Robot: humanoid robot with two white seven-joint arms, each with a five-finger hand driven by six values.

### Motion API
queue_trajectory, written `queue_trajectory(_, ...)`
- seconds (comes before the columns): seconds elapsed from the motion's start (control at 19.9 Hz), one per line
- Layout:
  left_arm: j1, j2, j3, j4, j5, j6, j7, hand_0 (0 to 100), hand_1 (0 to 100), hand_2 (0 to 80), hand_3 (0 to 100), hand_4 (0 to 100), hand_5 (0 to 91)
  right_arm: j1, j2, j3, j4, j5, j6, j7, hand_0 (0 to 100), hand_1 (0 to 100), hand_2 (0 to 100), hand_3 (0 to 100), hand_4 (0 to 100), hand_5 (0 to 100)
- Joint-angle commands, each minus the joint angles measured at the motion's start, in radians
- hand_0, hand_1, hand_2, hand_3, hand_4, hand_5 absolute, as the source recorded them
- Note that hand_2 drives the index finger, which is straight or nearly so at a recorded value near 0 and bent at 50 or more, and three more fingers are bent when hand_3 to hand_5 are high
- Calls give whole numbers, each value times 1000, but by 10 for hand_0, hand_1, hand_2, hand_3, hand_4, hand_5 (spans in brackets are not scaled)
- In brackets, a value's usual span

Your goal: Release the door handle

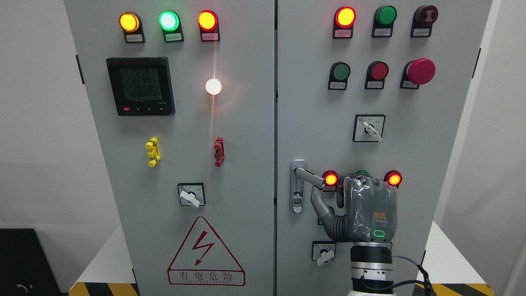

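Your right hand (361, 205) is in the lower right of the frame, coming up from the bottom edge. Its back faces you, so most fingers are hidden. The thumb (318, 203) reaches left and up toward the handle (308, 176), which sticks out to the right from its plate (297, 187) on the right door (411, 144). I cannot tell for sure if the hand grips the handle or has let go; the thumb tip looks just under it, very close or touching. Your left hand is not in the picture. Be careful when you pull back. If a finger is hooked on the handle, you could tug the door or twist the handle. Two lit lamps (331, 179) sit right beside the hand, and a small switch (324, 255) is just below and left of it. A wide swing could bump them.
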Motion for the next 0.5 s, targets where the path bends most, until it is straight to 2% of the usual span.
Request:
queue_trajectory(0.0, 0, 0, 0, 0, 0, -1, -1, 120, 556, 0, 0, 0, 0, -2, 0, -1, 0, -1, -1, -1, 455, 418, 997, 1000, 952, 1000)
queue_trajectory(0.45, 0, 0, 0, 0, 0, -1, -1, 120, 556, 0, 0, 0, 0, -5, 0, -9, -1, -1, -1, -2, 454, 420, 998, 1000, 952, 1000)
